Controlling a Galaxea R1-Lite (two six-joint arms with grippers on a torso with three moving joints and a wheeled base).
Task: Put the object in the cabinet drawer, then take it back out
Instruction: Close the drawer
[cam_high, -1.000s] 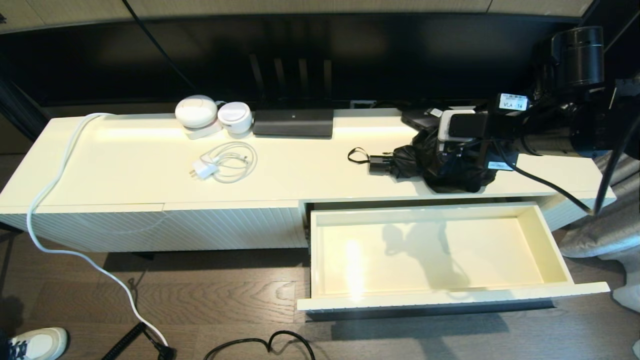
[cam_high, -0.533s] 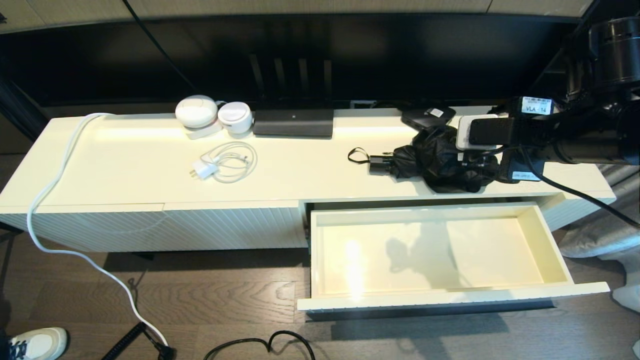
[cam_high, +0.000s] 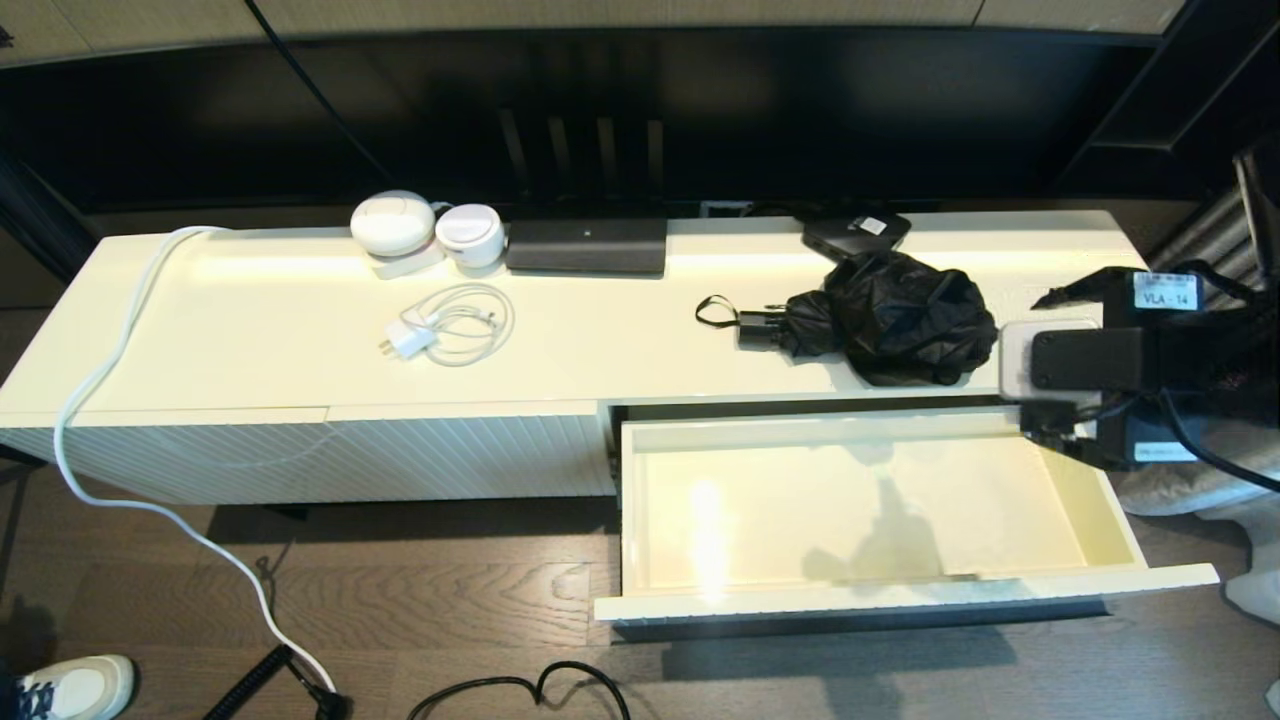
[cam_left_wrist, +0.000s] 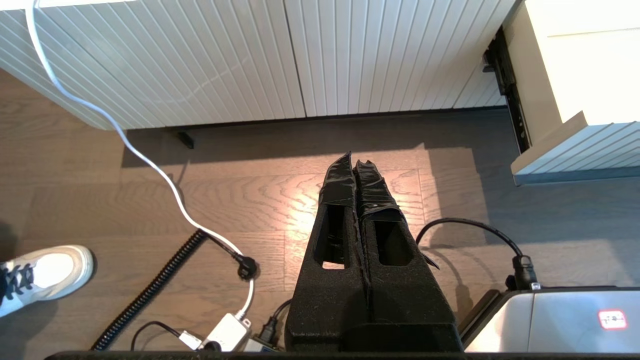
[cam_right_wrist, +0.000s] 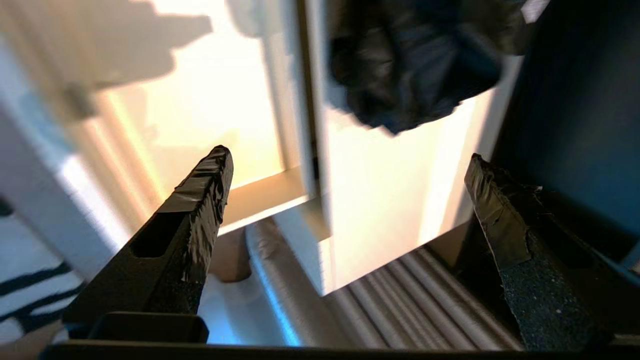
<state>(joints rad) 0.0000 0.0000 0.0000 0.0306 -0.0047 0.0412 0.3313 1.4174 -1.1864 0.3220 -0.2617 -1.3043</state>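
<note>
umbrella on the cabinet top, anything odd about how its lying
Its canopy is loose and bunched, not strapped. The umbrella lies near the cabinet's front edge, above the open, empty drawer. Nothing looks damaged.

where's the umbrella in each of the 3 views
Head view: the umbrella lies on the cabinet top, just behind the open drawer.
Left wrist view: not in it; mostly floor, the fluted front and a drawer corner.
Right wrist view: its black fabric shows beyond the open right gripper.
Shared landmark: the drawer, whose corner also shows in the right wrist view.
</note>
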